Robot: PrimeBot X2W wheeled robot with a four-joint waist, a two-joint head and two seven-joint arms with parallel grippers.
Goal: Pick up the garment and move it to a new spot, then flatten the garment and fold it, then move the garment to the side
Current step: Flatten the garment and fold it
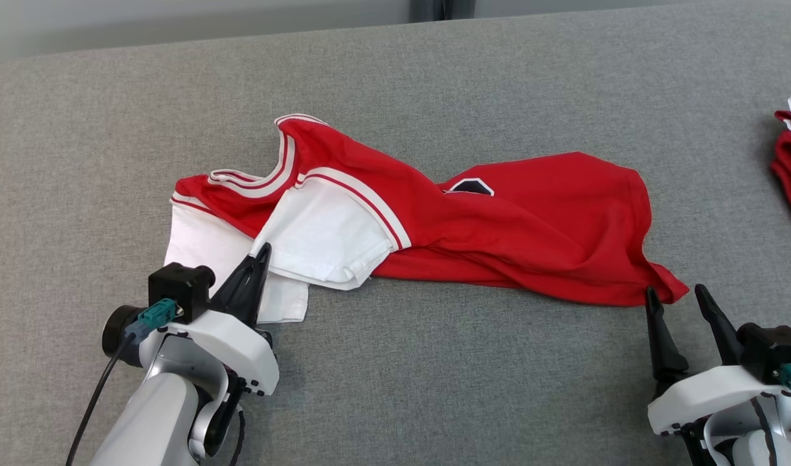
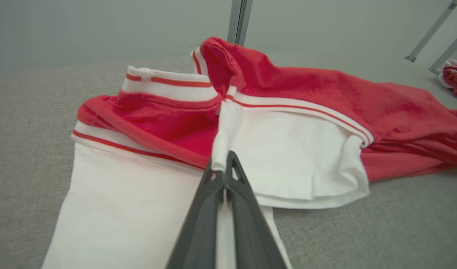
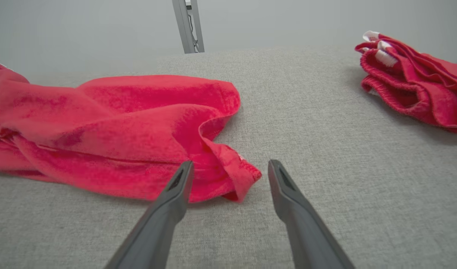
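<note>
Garment (image 1: 499, 226) lies crumpled; left gripper (image 2: 223, 164) pinches its white fold, right gripper (image 3: 230, 164) gapes empty, perhaps brushing the red corner.

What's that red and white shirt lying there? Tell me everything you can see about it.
The shirt is a soft-looking red jersey with white sleeves, a red-and-white striped collar and a dark emblem half hidden in folds. It lies crumpled on the grey cloth-covered surface, collar toward the robot's left. The left end effector is shut on a ridge of white sleeve fabric; the open right end effector straddles its red hem corner.
</note>
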